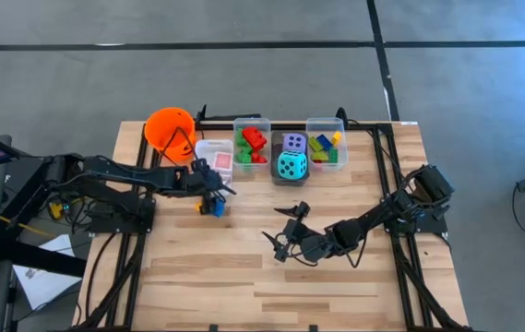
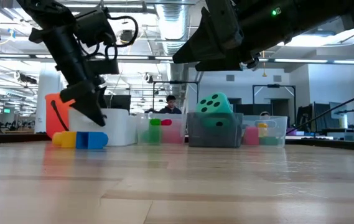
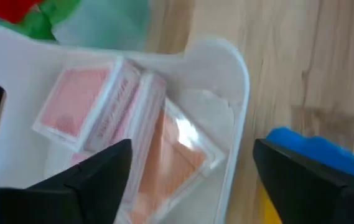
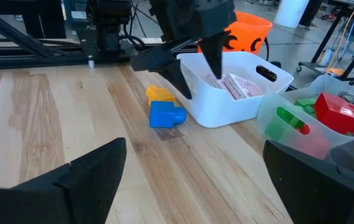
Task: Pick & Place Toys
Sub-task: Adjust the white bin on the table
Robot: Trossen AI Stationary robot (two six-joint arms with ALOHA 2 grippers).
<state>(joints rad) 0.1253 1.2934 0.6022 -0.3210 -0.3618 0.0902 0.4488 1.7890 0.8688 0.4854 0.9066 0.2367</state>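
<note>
A white bin (image 4: 220,109) holds pink-white cards (image 3: 102,106) in clear cases. A blue brick (image 4: 166,115) and a yellow brick (image 4: 160,94) lie side by side on the table against the bin's near side. My left gripper (image 4: 201,84) is open and points steeply down over the bin's near wall. One finger hangs over the cards and the other outside the wall, above the bricks. Whether either finger touches anything does not show. My right gripper (image 1: 279,231) is open over the table's middle, nothing between its fingers, pointing toward the bin.
An orange bucket (image 1: 170,127) stands at the far left. Right of the white bin stand a clear bin of red and green bricks (image 1: 251,143), a teal die (image 1: 291,166), a purple die (image 1: 293,143) and another brick bin (image 1: 325,146). Bare wood spans the near half.
</note>
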